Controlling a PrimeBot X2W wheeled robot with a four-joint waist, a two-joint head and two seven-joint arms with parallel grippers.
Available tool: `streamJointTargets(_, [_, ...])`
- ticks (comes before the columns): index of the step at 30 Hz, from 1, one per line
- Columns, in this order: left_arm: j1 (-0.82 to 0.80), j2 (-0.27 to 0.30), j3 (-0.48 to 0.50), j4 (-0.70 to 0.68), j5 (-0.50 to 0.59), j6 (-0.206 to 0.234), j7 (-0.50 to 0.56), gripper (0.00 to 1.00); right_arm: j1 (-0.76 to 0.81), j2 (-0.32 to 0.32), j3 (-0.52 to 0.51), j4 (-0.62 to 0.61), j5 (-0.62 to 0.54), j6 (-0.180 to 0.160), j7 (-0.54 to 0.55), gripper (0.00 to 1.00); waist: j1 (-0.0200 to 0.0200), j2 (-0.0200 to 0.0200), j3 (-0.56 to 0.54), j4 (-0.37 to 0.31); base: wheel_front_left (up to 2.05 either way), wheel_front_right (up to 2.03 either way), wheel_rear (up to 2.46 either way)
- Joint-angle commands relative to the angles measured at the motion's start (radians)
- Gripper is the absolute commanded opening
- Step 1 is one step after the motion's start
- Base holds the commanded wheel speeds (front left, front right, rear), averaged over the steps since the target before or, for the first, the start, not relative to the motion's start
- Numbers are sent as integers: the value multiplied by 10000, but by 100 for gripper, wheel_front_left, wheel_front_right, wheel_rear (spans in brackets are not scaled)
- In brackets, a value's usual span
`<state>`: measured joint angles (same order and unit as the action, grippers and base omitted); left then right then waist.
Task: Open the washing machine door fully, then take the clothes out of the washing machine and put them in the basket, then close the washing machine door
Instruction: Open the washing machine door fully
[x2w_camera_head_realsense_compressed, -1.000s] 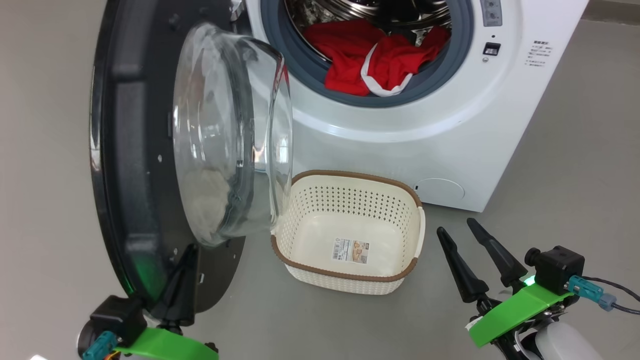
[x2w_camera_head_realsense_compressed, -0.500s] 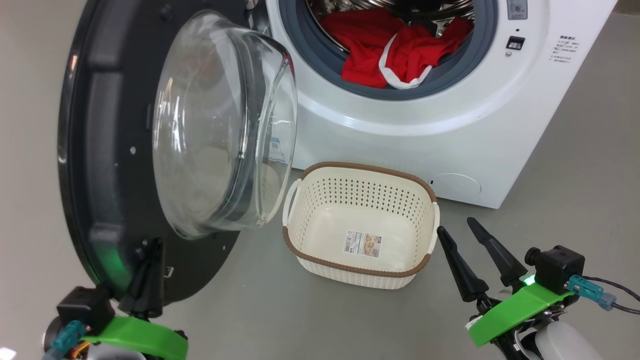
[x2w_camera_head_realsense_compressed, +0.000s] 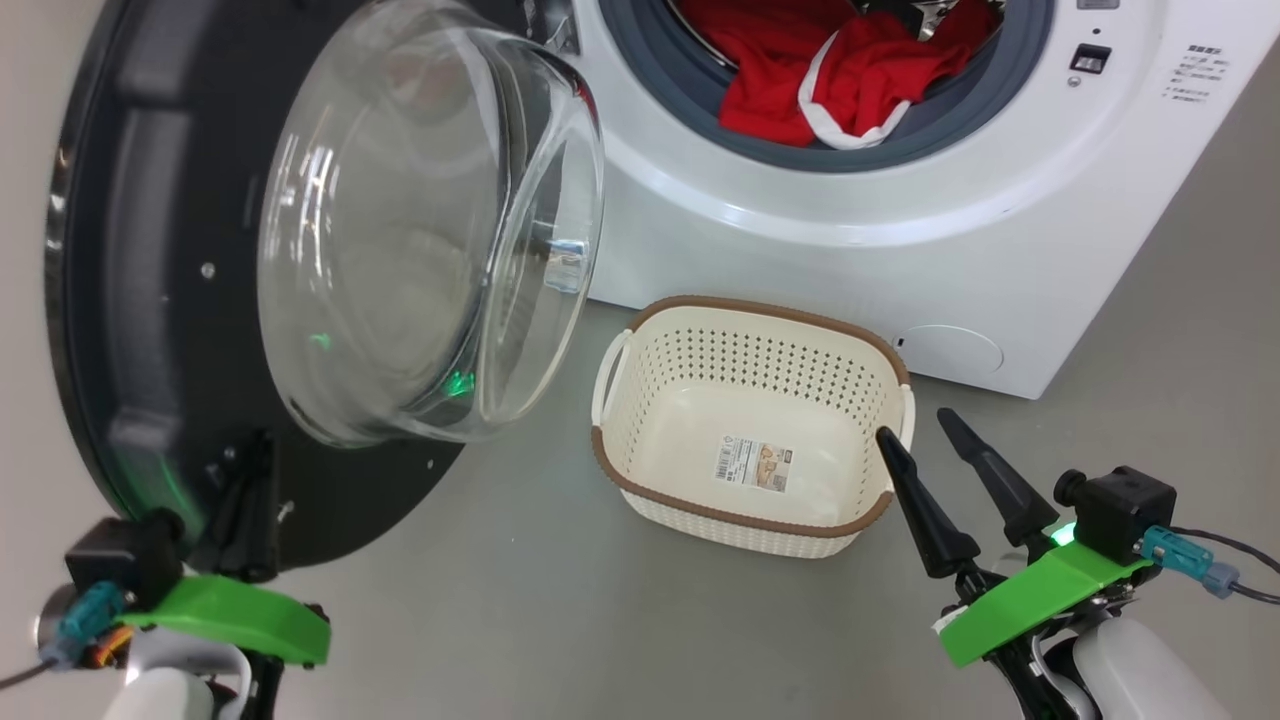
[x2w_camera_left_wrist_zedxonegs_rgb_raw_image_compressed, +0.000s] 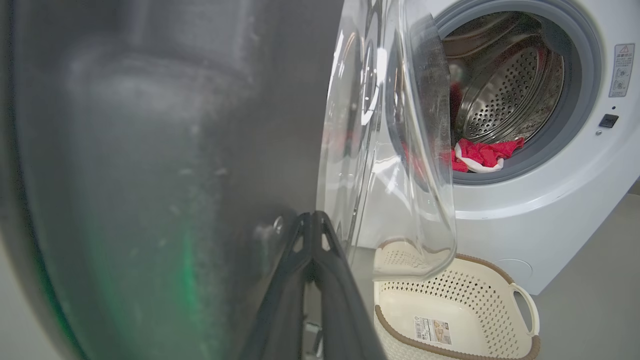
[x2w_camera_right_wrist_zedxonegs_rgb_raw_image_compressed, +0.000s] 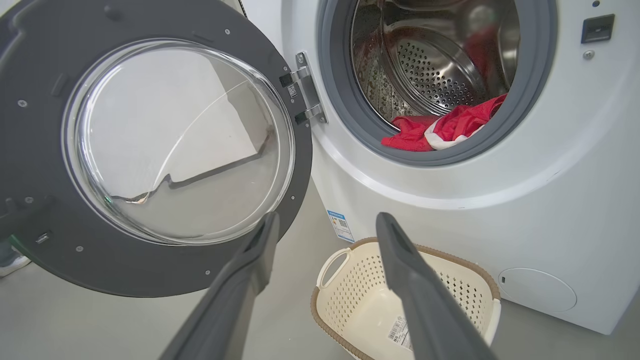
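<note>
Meanwhile, red clothes (x2w_camera_head_realsense_compressed: 770, 100) lie in the washing machine (x2w_camera_head_realsense_compressed: 850, 260) mouth, likely soft, light, best pinched at a fold. Left end effector (x2w_camera_head_realsense_compressed: 258, 447), fingers together, meets the open washing machine door (x2w_camera_head_realsense_compressed: 150, 300); right end effector (x2w_camera_head_realsense_compressed: 915, 425) gapes beside the basket (x2w_camera_head_realsense_compressed: 745, 522).

Bright even light; washing machine door (x2w_camera_head_realsense_compressed: 420, 230) glares (green glints); soft shadows.

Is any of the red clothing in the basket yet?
No: the basket holds just its label sticker, and the clothes lie at the mouth of the washing machine.
</note>
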<state>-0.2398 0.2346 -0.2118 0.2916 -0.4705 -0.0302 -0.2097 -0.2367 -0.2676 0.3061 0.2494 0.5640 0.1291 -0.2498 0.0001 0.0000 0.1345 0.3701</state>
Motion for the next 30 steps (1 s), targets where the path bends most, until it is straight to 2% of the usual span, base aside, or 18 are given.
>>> streamJointTargets(1, [-599,553,578,-63,-30,41,-114,0,-293,-55,163,-207,-53,16,-120,100,-1,0,79,92,0,0,0])
streamJointTargets(18, [-1795,906,681,1593,-204,-164,-127,0,-407,-3,309,-91,-28,16,-120,100,-1,0,184,426,0,0,0])
streamJointTargets(30, [-1890,919,605,1919,-227,-200,-258,0,-373,47,399,-3,82,16,-120,100,-1,0,4,406,0,0,0])
